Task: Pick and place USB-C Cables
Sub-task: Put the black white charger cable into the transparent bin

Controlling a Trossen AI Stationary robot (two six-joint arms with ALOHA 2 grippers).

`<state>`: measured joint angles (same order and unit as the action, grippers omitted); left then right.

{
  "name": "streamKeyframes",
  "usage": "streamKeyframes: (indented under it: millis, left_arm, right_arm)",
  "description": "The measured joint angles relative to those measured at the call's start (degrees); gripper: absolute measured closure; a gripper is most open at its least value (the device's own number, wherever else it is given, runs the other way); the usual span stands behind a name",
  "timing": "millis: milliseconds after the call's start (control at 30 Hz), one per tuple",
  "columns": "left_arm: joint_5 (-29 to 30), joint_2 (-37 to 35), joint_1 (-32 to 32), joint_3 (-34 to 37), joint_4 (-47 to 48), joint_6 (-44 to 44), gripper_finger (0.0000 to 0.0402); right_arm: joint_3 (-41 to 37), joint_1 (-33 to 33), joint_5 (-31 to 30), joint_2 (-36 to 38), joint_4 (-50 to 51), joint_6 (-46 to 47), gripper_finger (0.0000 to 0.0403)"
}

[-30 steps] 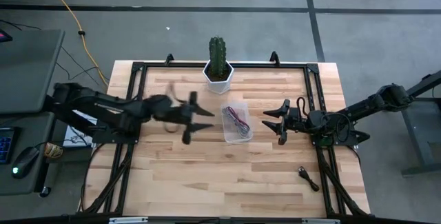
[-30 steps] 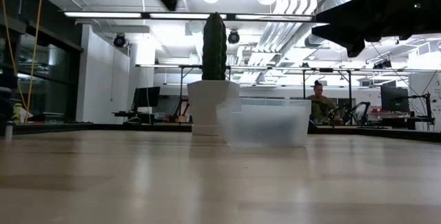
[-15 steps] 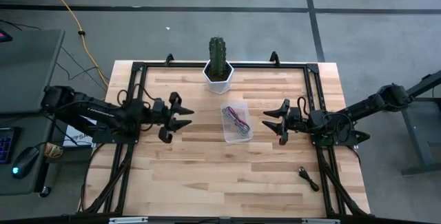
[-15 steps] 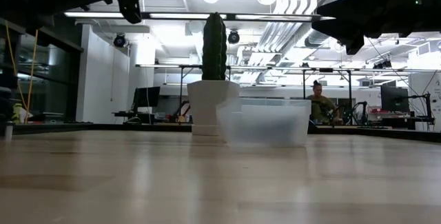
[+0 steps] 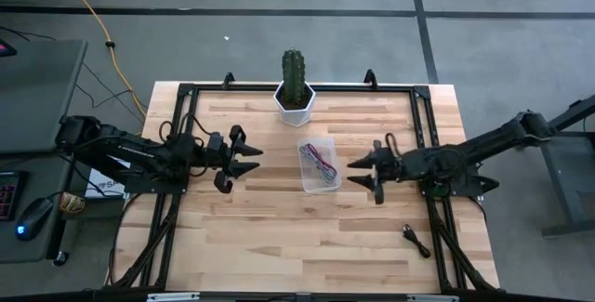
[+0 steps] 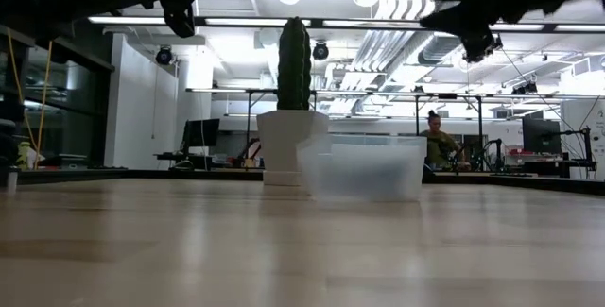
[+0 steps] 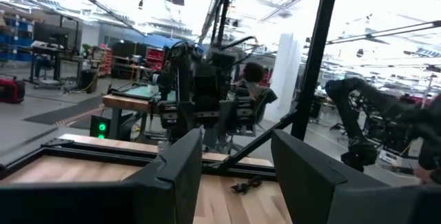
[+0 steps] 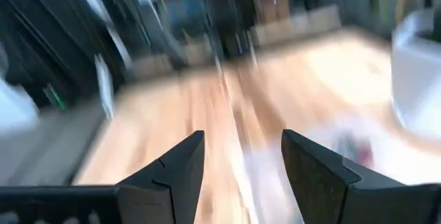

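A clear plastic container (image 5: pixel 319 164) stands mid-table and holds the coiled red/pink cable (image 5: pixel 322 160), with greyish strands beside it. The black cable (image 5: pixel 416 239) lies loose on the wood near the table's right near corner; it also shows in the left wrist view as the black cable (image 7: pixel 244 185). My left gripper (image 5: pixel 251 158) hovers open, left of the container. My right gripper (image 5: pixel 356 174) hovers open just right of the container, fingers pointing at it. Both are above the table, at the top of the low view.
A cactus in a white pot (image 5: pixel 296 98) stands at the far edge, just behind the container. A black metal frame (image 5: pixel 423 125) runs along the table's sides. Bare wood lies between the container and the near edge. A person sits in the room beyond (image 6: pixel 438 142).
My left gripper has drawn back from beside the container toward the table's left edge, then held still. In the last half second my right gripper has reached left toward the container; its wrist view is blurred with motion. The cables and container have stayed put.
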<state>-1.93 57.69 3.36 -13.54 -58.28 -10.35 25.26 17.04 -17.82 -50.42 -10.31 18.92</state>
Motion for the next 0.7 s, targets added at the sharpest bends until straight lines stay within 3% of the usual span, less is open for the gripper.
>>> streamKeyframes:
  millis: [167,300,467,700]
  left_arm:
    - [0.0,0.0,0.0,0.0,0.0,0.0,0.0247]
    - [0.0,0.0,0.0,0.0,0.2,0.0,0.0247]
    - [0.0,0.0,0.0,0.0,0.1,0.0,0.0247]
    - [0.0,0.0,0.0,0.0,0.2,0.0,0.0247]
  right_arm:
    - [17.8,4.6,2.4,-6.8,43.1,22.1,0.0218]
    - [24.7,12.0,9.7,-13.9,62.3,42.5,0.0218]
    - [26.5,23.2,17.9,-20.9,67.6,61.0,0.0218]
    - [26.4,34.3,18.8,-28.3,66.1,75.1,0.0218]
